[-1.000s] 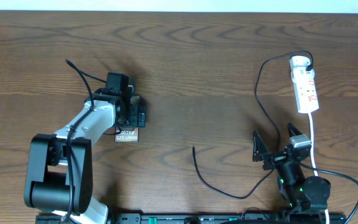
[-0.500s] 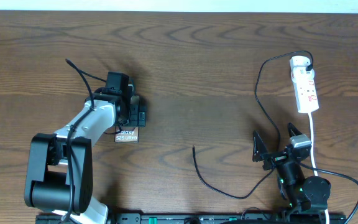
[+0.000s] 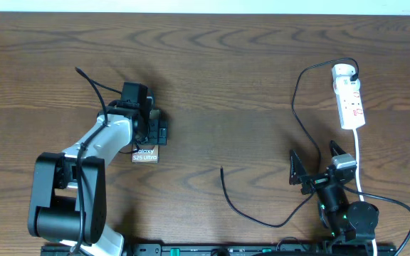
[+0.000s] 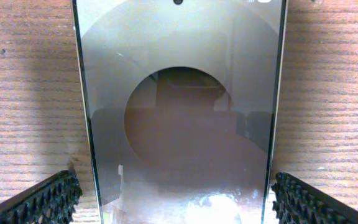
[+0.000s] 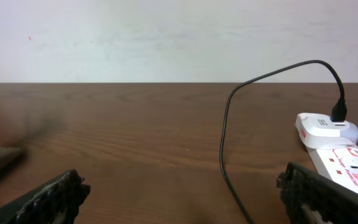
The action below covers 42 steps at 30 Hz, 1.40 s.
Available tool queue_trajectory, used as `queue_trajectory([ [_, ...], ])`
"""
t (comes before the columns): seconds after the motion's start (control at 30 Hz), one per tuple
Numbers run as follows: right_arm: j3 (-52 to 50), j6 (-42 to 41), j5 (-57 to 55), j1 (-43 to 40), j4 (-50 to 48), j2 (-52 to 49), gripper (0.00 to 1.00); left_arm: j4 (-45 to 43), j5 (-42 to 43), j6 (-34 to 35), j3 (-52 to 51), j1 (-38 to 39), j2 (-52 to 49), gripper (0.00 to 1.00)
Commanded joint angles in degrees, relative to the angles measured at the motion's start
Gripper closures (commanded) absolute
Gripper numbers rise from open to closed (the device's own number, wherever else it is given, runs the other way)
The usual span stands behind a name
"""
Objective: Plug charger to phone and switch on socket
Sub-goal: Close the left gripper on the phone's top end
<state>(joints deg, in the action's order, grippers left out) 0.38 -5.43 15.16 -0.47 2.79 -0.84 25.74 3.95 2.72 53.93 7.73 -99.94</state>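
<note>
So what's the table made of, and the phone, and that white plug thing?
The table looks like dark brown wood, or maybe a wood-look top: grain lines run all across it, with a soft sheen. The phone looks like shiny glass in front: it throws back reflections like a mirror. The power strip is probably smooth white plastic, with red print on it.

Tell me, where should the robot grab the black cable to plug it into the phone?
Best just behind its loose tip, the end that goes into the phone. The cable lies flat on the table with that end free, so the open right hand should probably come straight down from above, straddling the thin cord.
</note>
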Motion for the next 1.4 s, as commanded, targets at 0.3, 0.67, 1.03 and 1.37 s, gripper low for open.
queue_trajectory([
  [0.3,-0.1,0.3,-0.2,0.8,0.2,0.3,0.01,1.1,-0.2,-0.8,1.5,0.0,-0.8,0.02],
  [0.67,-0.1,0.3,-0.2,0.8,0.3,0.3,0.01,1.0,-0.2,-0.8,1.5,0.0,-2.6,0.02],
  [1.03,-0.1,0.3,-0.2,0.8,0.3,0.3,0.01,1.2,-0.8,-0.8,1.5,0.0,-2.6,0.02],
  [1.37,-0.1,0.3,-0.2,0.8,0.3,0.3,0.01,2.3,-1.9,-0.5,1.5,0.0,-2.6,0.02],
])
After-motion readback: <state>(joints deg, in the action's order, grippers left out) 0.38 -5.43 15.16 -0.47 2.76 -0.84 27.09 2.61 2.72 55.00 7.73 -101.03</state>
